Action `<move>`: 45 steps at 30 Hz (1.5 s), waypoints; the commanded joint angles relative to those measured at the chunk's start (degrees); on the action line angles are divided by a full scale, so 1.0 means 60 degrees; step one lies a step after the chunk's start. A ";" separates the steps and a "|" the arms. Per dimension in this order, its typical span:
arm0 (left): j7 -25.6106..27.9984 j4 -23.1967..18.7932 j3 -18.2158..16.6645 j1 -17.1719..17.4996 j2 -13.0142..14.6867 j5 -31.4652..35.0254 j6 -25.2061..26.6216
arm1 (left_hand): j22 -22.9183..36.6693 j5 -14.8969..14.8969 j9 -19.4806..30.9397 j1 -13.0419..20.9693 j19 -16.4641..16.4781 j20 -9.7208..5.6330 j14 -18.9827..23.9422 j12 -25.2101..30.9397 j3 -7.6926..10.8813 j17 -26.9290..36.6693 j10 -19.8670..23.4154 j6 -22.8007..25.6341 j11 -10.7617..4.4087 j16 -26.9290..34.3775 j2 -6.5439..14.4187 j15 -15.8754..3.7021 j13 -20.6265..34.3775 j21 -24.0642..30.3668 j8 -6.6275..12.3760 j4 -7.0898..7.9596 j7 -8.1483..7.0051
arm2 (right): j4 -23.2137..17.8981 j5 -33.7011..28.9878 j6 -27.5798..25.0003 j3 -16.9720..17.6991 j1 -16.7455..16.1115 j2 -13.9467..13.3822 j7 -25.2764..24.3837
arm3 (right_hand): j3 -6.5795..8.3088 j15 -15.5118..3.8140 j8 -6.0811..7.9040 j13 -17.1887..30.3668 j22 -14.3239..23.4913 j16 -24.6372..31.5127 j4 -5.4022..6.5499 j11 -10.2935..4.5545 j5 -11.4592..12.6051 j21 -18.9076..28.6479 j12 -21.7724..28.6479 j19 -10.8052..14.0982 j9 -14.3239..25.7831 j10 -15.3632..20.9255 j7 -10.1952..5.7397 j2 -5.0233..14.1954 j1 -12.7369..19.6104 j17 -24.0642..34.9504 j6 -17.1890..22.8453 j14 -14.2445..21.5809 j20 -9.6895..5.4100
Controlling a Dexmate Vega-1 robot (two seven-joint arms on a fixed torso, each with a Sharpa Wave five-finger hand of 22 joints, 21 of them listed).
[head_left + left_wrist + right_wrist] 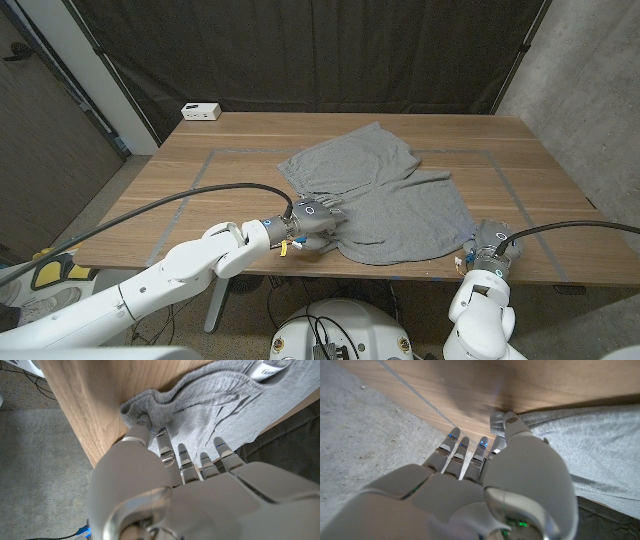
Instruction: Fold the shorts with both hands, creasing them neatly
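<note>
Your grey shorts (375, 195) lie spread across the middle of the wooden table (240, 150), rumpled, one part folded over toward the far side and the near hem reaching close to the table's front edge. In your left wrist view a white label (270, 367) sits on the fabric at the waistband; a few dark letters show on it, but they are cut off and too small to read. The head view does not resolve that label at all.

Your left hand (312, 222) is at the shorts' near left corner. The left wrist view shows what the head view cannot: the thumb (142, 427) presses into a bunched roll of cloth against the fingers, so this hand has the corner pinched, the other fingertips lying on the fabric.

Your right hand (492, 243) is at the near right corner, by the table's front edge. In the right wrist view its thumb (512, 422) touches the hem while the fingers (470, 452) lie together on bare wood beside the cloth; you cannot tell whether any fabric is actually caught.

A small white box (201, 111) stands at the far left corner, its markings unreadable. Faint tape lines (200, 170) frame the work area.
</note>
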 commanded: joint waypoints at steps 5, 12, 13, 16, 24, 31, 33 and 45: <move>0.1002 0.0143 0.0025 0.0124 -0.0204 0.0143 0.0384 | 0.0058 0.0127 0.0439 0.0449 0.0239 -0.0098 0.0350 -0.0021 0.0169 0.0025 0.0395 0.0170 0.0108 0.0014 0.0204 -0.0048 0.0046 0.0096 0.0236 0.0036 0.0117 | -0.0106 0.2204 0.0342 0.0024 0.0139 -0.0473 -0.2825 | -0.0080 -0.1675 0.0091 0.0033 0.0038 0.0168 -0.0060 -0.0007 -0.0110 0.0091 0.0128 0.0220 0.0031 0.0501 0.0244 0.0173 0.0286 0.0048 0.0411 0.0334 -0.0107; 0.1085 0.0170 -0.0045 0.0095 -0.0316 -0.0327 0.0446 | 0.0122 0.0294 0.0962 0.0520 0.0276 -0.0149 0.0375 -0.0147 0.0208 0.0032 0.0300 -0.0424 0.0339 -0.0053 0.0414 0.0020 0.0094 0.0151 0.0362 0.0167 0.0181 | -0.0158 0.2821 0.0623 0.0313 -0.0031 -0.0280 -0.4161 | -0.0167 -0.1730 0.0041 0.0041 0.0041 0.0189 -0.0072 -0.0348 -0.0116 0.0058 0.0094 0.0152 0.0071 0.0721 0.0336 0.0233 0.0507 0.0093 0.0488 0.0366 -0.0396; 0.1040 0.0167 -0.0065 0.0074 -0.0325 -0.0467 0.0423 | 0.0137 0.0320 0.1074 0.0508 0.0269 -0.0160 0.0338 -0.0178 0.0208 0.0036 0.0249 -0.0556 0.0390 -0.0073 0.0461 0.0053 0.0106 0.0161 0.0394 0.0201 0.0175 | -0.0168 0.2923 0.0709 0.0403 -0.0085 -0.0218 -0.4349 | -0.0182 -0.1735 0.0021 0.0042 0.0041 0.0187 -0.0066 -0.0361 -0.0116 0.0045 0.0080 0.0120 0.0075 0.0709 0.0319 0.0235 0.0518 0.0098 0.0459 0.0358 -0.0441; 0.0796 0.0124 -0.0144 -0.0006 -0.0337 -0.0985 0.0336 | 0.0193 0.0409 0.1524 0.0478 0.0146 -0.0128 0.0204 -0.0272 0.0216 0.0044 0.0060 -0.0929 0.0527 -0.0116 0.0583 0.0166 0.0143 0.0168 0.0601 0.0276 0.0277 | -0.0085 0.2962 0.1023 0.0510 -0.0219 -0.0084 -0.5137 | -0.0223 -0.1747 0.0011 0.0046 0.0043 0.0194 -0.0052 -0.0327 -0.0116 0.0050 0.0068 0.0131 0.0085 0.0737 0.0298 0.0245 0.0550 0.0117 0.0495 0.0362 -0.0466; 0.0206 0.0078 -0.0477 -0.0213 -0.0277 -0.2917 -0.0204 | 0.0245 0.0518 0.1970 0.0487 -0.0038 -0.0125 -0.0028 -0.0304 0.0255 0.0043 -0.0051 -0.0936 0.0618 -0.0152 0.0613 0.0234 0.0165 0.0159 0.0954 0.0284 0.0417 | -0.0239 0.3163 0.1178 0.0567 -0.0128 -0.0138 -0.5869 | -0.0319 -0.1762 -0.0035 0.0052 0.0045 0.0223 -0.0030 -0.0312 -0.0109 0.0072 0.0033 0.0188 0.0103 0.0793 0.0242 0.0265 0.0648 0.0158 0.0536 0.0407 -0.0462; -0.0376 -0.0105 -0.0791 -0.0369 -0.0029 -0.4200 -0.0477 | 0.0287 0.0622 0.2389 0.0502 -0.0268 -0.0063 -0.0256 -0.0361 0.0295 0.0047 -0.0253 -0.1134 0.0746 -0.0166 0.0627 0.0364 0.0173 0.0129 0.1213 0.0277 0.0494 | -0.0350 0.3284 0.0660 0.0238 0.0285 -0.0374 -0.5818 | -0.0390 -0.1759 -0.0086 0.0056 0.0046 0.0221 -0.0010 -0.0368 -0.0107 0.0060 -0.0031 0.0157 0.0118 0.0714 0.0214 0.0266 0.0692 0.0175 0.0499 0.0396 -0.0519; -0.0265 -0.0181 -0.0859 -0.0321 0.0036 -0.4133 -0.0441 | 0.0292 0.0631 0.2448 0.0501 -0.0288 -0.0045 -0.0274 -0.0359 0.0300 0.0048 -0.0265 -0.1194 0.0753 -0.0161 0.0634 0.0373 0.0175 0.0130 0.1237 0.0283 0.0473 | -0.0427 0.3349 0.0444 0.0126 0.0355 -0.0467 -0.5757 | -0.0412 -0.1767 -0.0098 0.0058 0.0047 0.0215 -0.0004 -0.0380 -0.0106 0.0055 -0.0051 0.0146 0.0125 0.0688 0.0209 0.0272 0.0709 0.0182 0.0496 0.0377 -0.0532; 0.0062 -0.0582 -0.1386 -0.0152 0.0386 -0.4030 -0.0175 | 0.0324 0.0671 0.2807 0.0486 -0.0294 -0.0041 -0.0275 -0.0320 0.0311 0.0049 -0.0251 -0.1243 0.0771 -0.0114 0.0629 0.0380 0.0180 0.0185 0.1511 0.0308 0.0404 | -0.1267 0.0028 -0.0100 0.0195 -0.0224 -0.0363 -0.2475 | -0.0619 -0.1764 -0.0115 0.0076 0.0054 0.0052 0.0081 -0.0553 -0.0087 -0.0031 -0.0187 -0.0099 0.0312 0.0442 0.0031 0.0287 0.0754 0.0197 0.0433 0.0003 -0.0689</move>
